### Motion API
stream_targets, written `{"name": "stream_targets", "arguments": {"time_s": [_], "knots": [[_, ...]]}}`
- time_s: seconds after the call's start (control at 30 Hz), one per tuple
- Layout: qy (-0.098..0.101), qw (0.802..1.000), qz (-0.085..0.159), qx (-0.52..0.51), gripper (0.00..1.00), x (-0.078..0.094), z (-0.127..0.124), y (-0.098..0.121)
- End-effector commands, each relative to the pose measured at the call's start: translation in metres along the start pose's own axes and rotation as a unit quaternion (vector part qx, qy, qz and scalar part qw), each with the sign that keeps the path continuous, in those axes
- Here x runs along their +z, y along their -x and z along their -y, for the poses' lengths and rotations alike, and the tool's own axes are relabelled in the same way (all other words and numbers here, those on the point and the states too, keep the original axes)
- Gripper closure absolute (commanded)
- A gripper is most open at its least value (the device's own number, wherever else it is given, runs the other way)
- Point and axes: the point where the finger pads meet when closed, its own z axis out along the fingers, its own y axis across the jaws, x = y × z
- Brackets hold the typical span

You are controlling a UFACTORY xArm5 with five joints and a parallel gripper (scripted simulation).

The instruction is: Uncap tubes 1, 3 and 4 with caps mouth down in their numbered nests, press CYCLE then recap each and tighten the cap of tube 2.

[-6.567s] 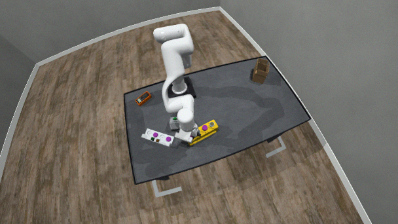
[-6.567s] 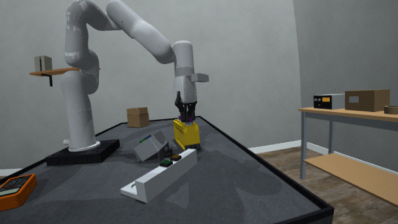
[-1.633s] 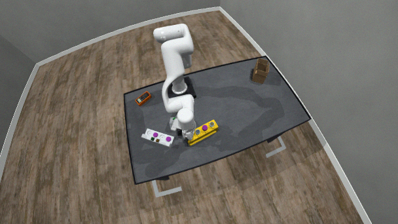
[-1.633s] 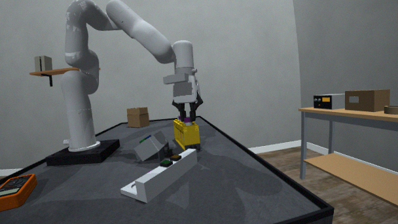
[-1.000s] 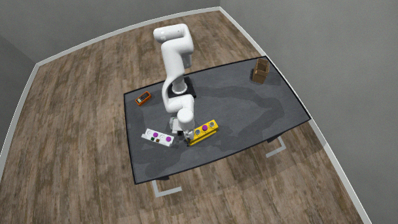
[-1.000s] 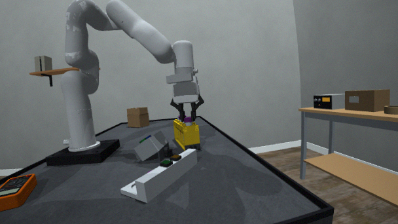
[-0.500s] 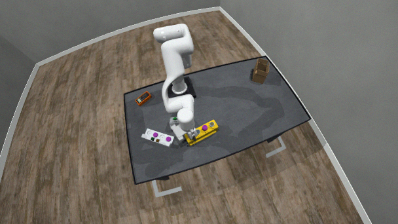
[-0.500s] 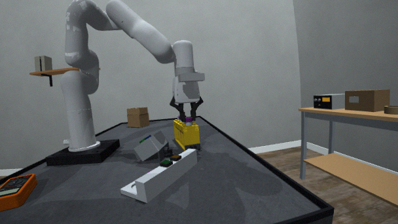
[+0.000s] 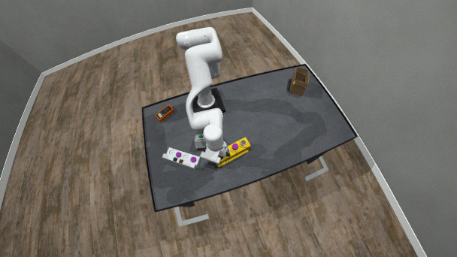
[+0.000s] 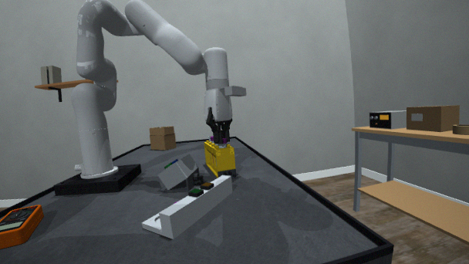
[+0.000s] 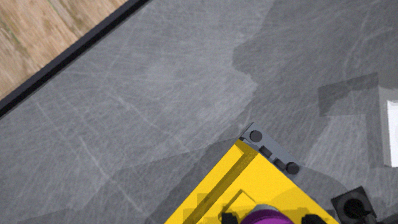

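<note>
The white arm [image 10: 170, 36] is reaching down over the yellow decapping station [image 10: 220, 156] near the front edge of the dark worktop [image 10: 293, 216], and its end effector [image 10: 220, 140] is clamping a purple cap [image 11: 266, 217] on one of the tubes at the station's left end. The wrist view is only catching the top sliver of that cap at the bottom edge, with a dark fingertip [image 11: 229, 218] sitting on either side of it, so the cap is pinched between them and sitting right over the yellow block.

From the top view, another purple cap [image 9: 235, 146] is sitting on a tube further along the station, and the tube at the far right end [image 9: 243, 142] is showing a pale open top. The white cap tray [image 9: 169, 155] is lying just to the left of the station, with two purple caps [image 9: 179, 154] [image 9: 193, 159] resting in its nests and two small lamps [image 9: 175, 159] along its near side. The grey key housing [image 10: 178, 172] is sitting just behind the tray, tilted, with a green key [image 9: 201, 136] showing on top.

An orange multimeter [image 9: 164, 113] and a cardboard box [image 9: 299, 81] are sitting well apart from all this, at opposite ends of the worktop.
</note>
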Motion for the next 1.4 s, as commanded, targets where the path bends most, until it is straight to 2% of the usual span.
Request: {"name": "stream_targets", "arguments": {"time_s": [0.0,0.07,0.1,0.5,0.63,0.73,0.8,0.97,1.17,1.37], "knots": [[-0.002,0.999,0.000,-0.034,1.00,-0.0011,0.0004,-0.0008],[-0.002,0.999,0.000,-0.034,1.00,-0.0011,0.0004,-0.0008],[-0.002,0.999,0.000,-0.034,0.54,-0.0011,0.0004,-0.0008],[-0.002,0.999,0.000,-0.034,0.54,-0.0011,0.0004,-0.0008],[-0.002,0.993,0.000,0.118,0.54,-0.0011,0.0004,-0.0008],[-0.002,0.991,0.000,0.135,0.54,-0.0011,0.0004,-0.0008],[-0.002,0.975,0.000,0.223,0.54,-0.0011,0.0004,-0.0008],[-0.002,0.943,0.001,0.333,0.54,-0.0011,0.0004,-0.0008],[-0.002,0.883,0.001,0.469,0.54,-0.0011,0.0004,-0.0008],[-0.002,0.883,0.001,0.470,0.54,-0.0011,0.0004,-0.0008]]}}
